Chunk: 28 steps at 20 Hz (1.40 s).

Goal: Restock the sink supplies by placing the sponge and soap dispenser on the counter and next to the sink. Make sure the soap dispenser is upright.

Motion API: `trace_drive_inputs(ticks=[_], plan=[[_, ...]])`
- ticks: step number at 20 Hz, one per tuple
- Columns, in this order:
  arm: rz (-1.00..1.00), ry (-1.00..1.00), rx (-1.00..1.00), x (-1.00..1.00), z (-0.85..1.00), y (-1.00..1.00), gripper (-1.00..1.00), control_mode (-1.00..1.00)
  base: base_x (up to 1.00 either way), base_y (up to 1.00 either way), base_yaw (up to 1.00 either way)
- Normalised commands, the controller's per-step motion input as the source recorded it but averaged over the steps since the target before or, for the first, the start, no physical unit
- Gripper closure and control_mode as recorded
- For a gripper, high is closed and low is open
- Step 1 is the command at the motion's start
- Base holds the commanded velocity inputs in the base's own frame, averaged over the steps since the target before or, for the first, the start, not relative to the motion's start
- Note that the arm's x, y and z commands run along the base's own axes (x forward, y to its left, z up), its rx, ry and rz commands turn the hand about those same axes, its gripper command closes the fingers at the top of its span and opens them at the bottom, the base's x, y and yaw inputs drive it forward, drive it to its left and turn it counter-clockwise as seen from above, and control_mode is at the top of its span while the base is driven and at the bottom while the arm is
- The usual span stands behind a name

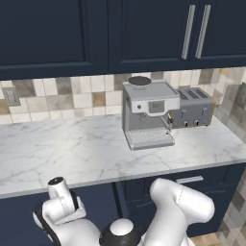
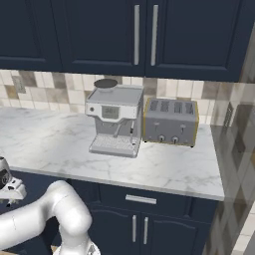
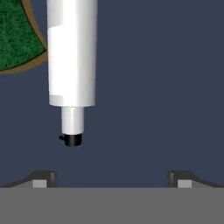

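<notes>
In the hand view the pincer is wide open and holds nothing. Its two dark tips stand far apart at the bottom of the view.

The soap dispenser lies on a flat dark blue surface, ahead of the pincer and a bit to the left of its middle. It is not upright. Its long side runs straight away from the pincer, and its dark pump nozzle points back at the pincer. The nozzle sits nearer the left tip than the right one, and nothing touches the bottle yet.

The sponge lies just beside the bottle, at the far left, green face up.

The pincer probably needs to slide a little left, so that the bottle comes between both tips.

The white marble tabletop waits up above in the base views, with a coffee machine and a toaster near its back right edge.
</notes>
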Motion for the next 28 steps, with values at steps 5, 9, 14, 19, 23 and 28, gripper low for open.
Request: trace_drive_inputs(ticks=[5, 9, 14, 19, 23, 28], plan=[[0.0, 0.0, 0.0, 0.39, -0.33, 0.25, -1.0, -1.0, 0.0, 0.0, 0.0], [0.0, 0.0, 0.0, 0.26, -0.35, 0.23, -1.0, -1.0, 0.0, 0.0, 0.0], [0.0, 0.0, 0.0, 0.17, -0.33, 0.25, -1.0, -1.0, 0.0, 0.0, 0.0], [0.0, 0.0, 0.0, 0.21, -0.42, 0.32, -1.0, -1.0, 0.0, 0.0, 0.0], [0.0, 0.02, -0.03, 0.2, -0.57, 0.36, -1.0, -1.0, 0.0, 0.0, 0.0], [0.0, 0.07, -0.04, 0.0, -0.67, 0.22, -1.0, -1.0, 0.0, 0.0, 0.0]])
